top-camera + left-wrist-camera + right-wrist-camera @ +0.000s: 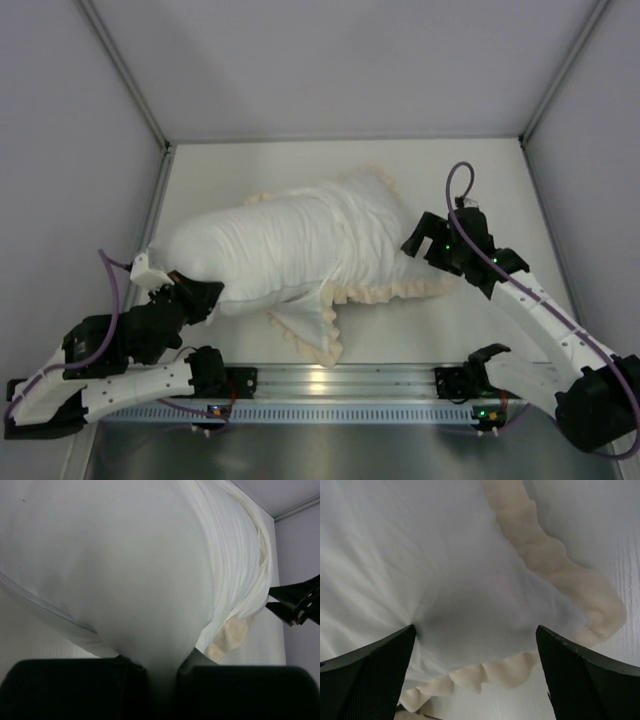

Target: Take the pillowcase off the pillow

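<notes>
The pillow [205, 255], plain, white and plump, sticks out to the left of the pillowcase [350, 235]. The pillowcase lies white face up, bunched in wrinkles toward the right, with a cream frill [390, 292] along its edges. My left gripper [200, 293] is shut on the pillow's near-left end. In the left wrist view the smooth white fabric [125, 580] is pinched between the fingers of that gripper [162, 672], and the bunched pillowcase [240, 555] lies beyond. My right gripper [418, 245] is open over the pillowcase's right end. In the right wrist view it [475, 645] straddles the white fabric [470, 580] above the frill [485, 675].
The white table [480, 170] is enclosed by grey walls at the left, back and right. A metal rail [340, 380] runs along the near edge between the arm bases. A loose frilled flap [310, 335] of the pillowcase lies toward the rail.
</notes>
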You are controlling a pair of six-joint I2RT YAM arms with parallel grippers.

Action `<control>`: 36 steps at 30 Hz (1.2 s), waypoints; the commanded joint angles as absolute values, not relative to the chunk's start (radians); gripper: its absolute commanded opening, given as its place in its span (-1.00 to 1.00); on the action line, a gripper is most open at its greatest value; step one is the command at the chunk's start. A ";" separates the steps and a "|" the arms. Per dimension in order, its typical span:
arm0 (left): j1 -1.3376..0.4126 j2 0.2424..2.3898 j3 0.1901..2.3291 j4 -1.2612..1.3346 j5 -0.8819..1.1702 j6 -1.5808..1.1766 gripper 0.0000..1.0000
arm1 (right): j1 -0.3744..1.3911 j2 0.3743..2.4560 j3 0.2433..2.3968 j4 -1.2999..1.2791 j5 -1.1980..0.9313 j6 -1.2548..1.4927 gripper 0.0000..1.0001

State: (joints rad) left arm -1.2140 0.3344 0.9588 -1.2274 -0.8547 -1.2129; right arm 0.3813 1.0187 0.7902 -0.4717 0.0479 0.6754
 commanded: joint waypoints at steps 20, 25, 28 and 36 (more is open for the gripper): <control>-1.221 0.344 1.035 -1.216 -0.876 -1.186 -1.00 | -0.247 0.856 0.324 -0.367 -0.416 0.833 0.90; -1.221 0.334 1.029 -1.216 -0.871 -1.189 -1.00 | -0.253 0.925 0.230 -0.137 -0.521 0.891 0.77; -1.221 0.330 1.031 -1.220 -0.873 -1.186 -1.00 | -0.253 0.971 0.189 -0.028 -0.586 0.916 0.61; -1.221 0.328 1.028 -1.218 -0.867 -1.189 -1.00 | -0.253 0.920 0.189 -0.047 -0.480 0.888 -0.18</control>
State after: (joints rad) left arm -1.2175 0.3344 1.0061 -1.2495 -0.8501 -1.2018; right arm -0.2447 0.9508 0.1879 -0.0807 -0.5438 0.9058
